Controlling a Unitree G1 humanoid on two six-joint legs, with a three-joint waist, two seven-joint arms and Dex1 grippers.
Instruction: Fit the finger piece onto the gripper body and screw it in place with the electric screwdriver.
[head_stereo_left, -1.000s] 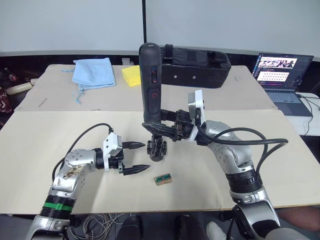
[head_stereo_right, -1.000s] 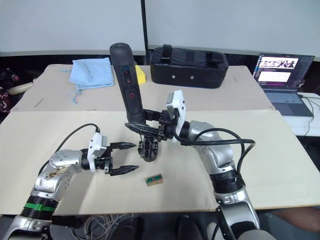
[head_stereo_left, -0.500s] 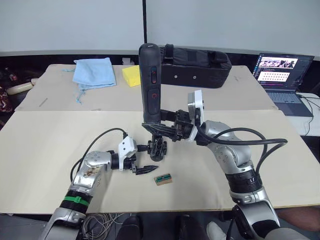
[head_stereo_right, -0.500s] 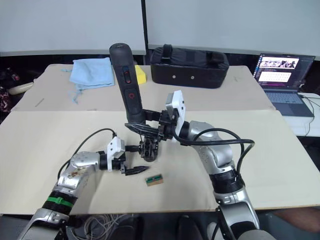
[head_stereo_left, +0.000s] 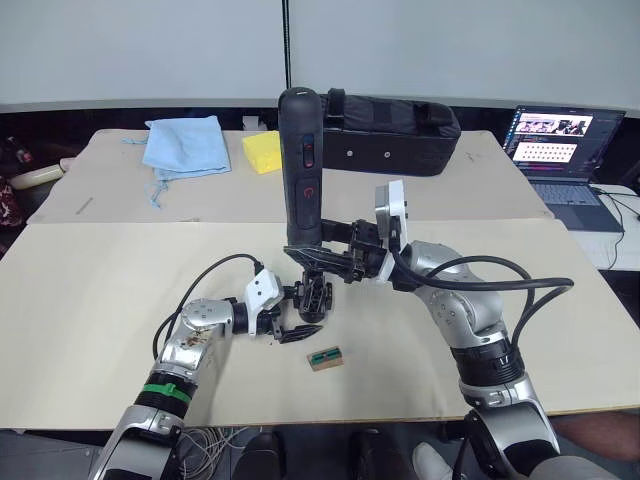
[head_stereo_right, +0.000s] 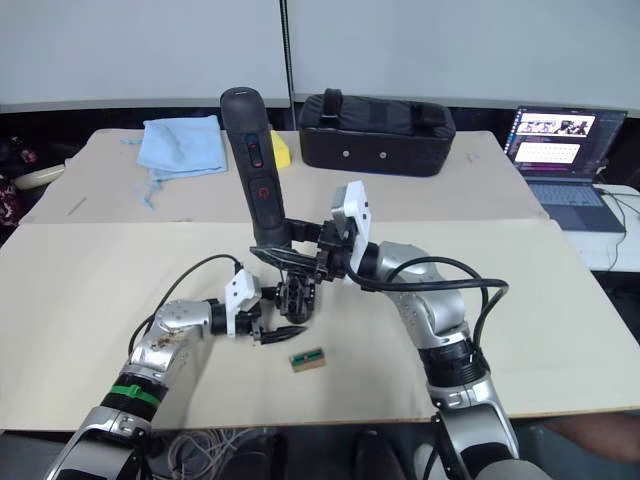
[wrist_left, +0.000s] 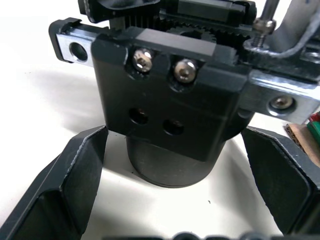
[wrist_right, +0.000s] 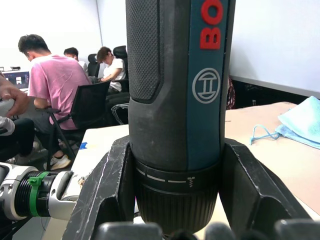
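The gripper body (head_stereo_left: 316, 296) is a chunky black block on a round base, standing on the table just ahead of me. My left gripper (head_stereo_left: 299, 312) is open, one finger (wrist_left: 75, 175) on each side of the gripper body's base (wrist_left: 170, 115), not closed on it. My right gripper (head_stereo_left: 328, 258) is shut on the electric screwdriver (head_stereo_left: 303, 160), a black pen-shaped tool with red marks. It holds the tool upright with the metal bit (wrist_left: 265, 22) down over the gripper body's top. The finger piece I cannot pick out as a separate part.
A small brown block with a green insert (head_stereo_left: 325, 357) lies just in front of the gripper body. At the back are a black zipped bag (head_stereo_left: 395, 122), a yellow sponge (head_stereo_left: 262, 152) and a blue cloth (head_stereo_left: 186, 143). A laptop (head_stereo_left: 560, 150) stands far right. People (wrist_right: 47, 90) sit behind.
My left gripper has moved right across the table and now straddles the gripper body's base. The right arm and the screwdriver have stayed where they were.
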